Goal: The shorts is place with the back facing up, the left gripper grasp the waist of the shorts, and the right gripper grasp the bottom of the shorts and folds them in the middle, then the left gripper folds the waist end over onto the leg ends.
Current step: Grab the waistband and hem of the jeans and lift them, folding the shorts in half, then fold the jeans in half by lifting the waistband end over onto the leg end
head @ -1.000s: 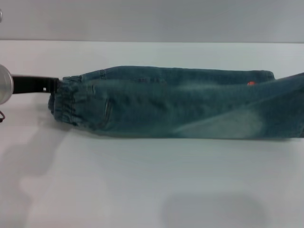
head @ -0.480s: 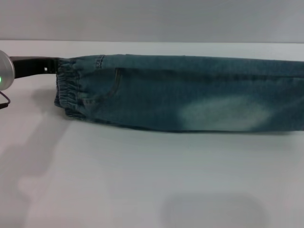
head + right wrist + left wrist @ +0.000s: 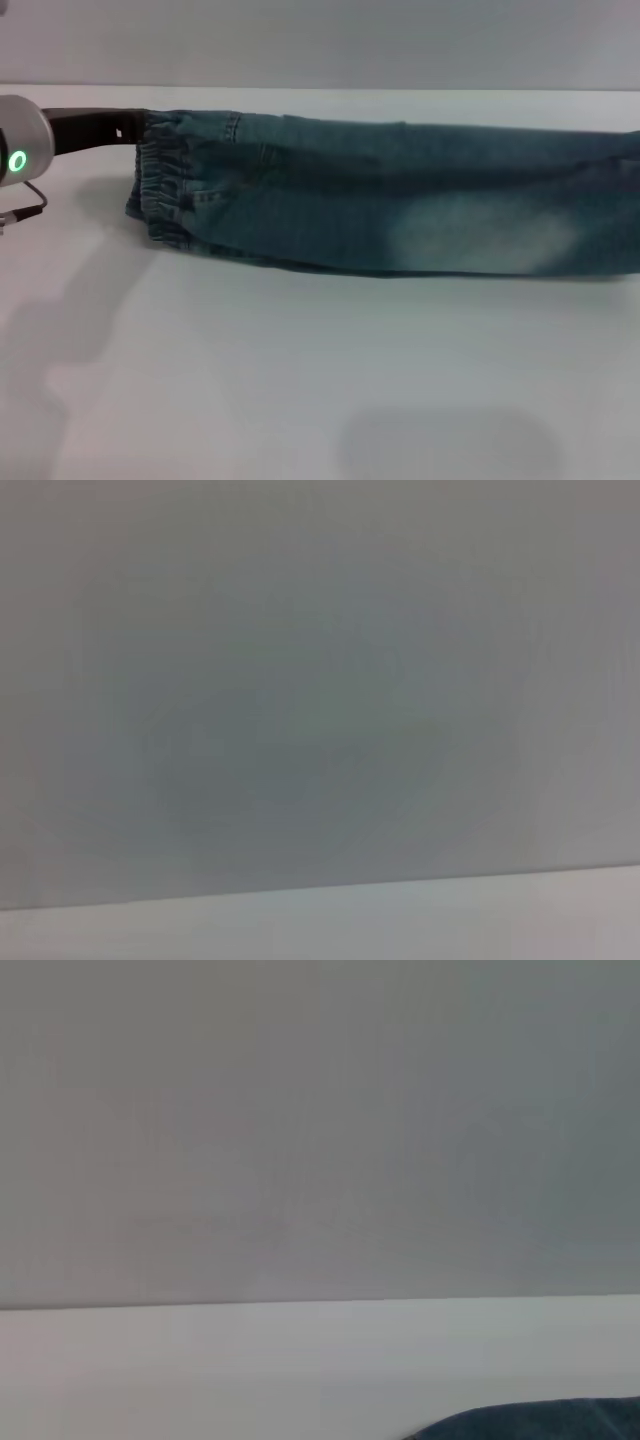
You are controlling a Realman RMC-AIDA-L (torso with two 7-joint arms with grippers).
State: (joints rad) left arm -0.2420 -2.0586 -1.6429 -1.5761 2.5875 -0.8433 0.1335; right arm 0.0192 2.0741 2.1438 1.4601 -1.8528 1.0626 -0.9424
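The denim shorts (image 3: 400, 205) hang stretched in a long band above the white table (image 3: 300, 380), folded lengthwise, and run out of the head view to the right of the waist (image 3: 160, 190). The left gripper (image 3: 135, 128) is clenched on the upper corner of that gathered waist. The right gripper is out of view.

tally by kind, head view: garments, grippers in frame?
Garments: 1, the shorts, held up above the white table.
Grippers: 1, the left gripper at the waist; the right gripper is out of frame.
Total: 2
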